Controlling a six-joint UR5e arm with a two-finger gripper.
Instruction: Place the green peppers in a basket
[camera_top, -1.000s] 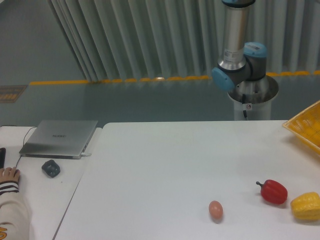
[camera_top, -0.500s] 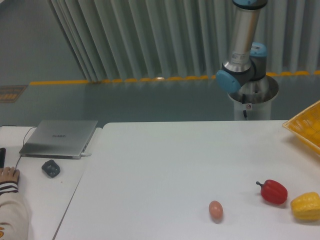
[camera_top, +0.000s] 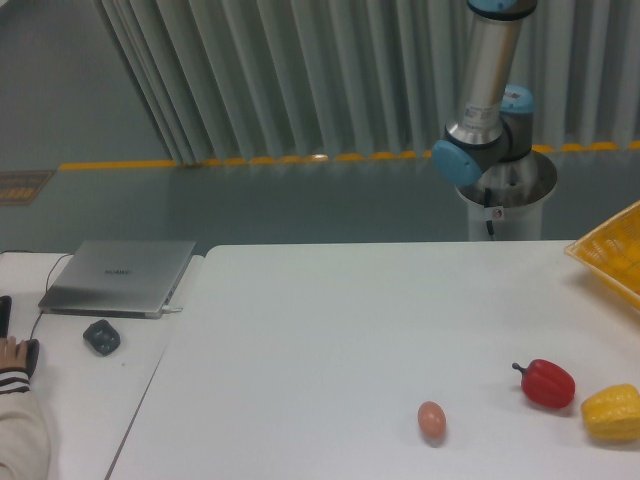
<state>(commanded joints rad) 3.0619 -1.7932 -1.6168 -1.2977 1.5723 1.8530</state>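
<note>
The green peppers are out of view in the camera view. Only a corner of the bright yellow basket (camera_top: 612, 255) shows at the right edge of the white table (camera_top: 330, 330). The arm's silver upper link (camera_top: 487, 75) rises behind the table and leaves the frame at the top. My gripper is out of view.
A red bell pepper (camera_top: 546, 383) and a yellow bell pepper (camera_top: 612, 412) lie at the front right, with an egg (camera_top: 431, 419) to their left. On the side table at left sit a laptop (camera_top: 120, 276), a dark mouse (camera_top: 101, 336) and a person's hand (camera_top: 14, 352).
The arm's upper link swung slightly right between the earliest frame and now. The person's hand at left drew back toward the frame edge.
</note>
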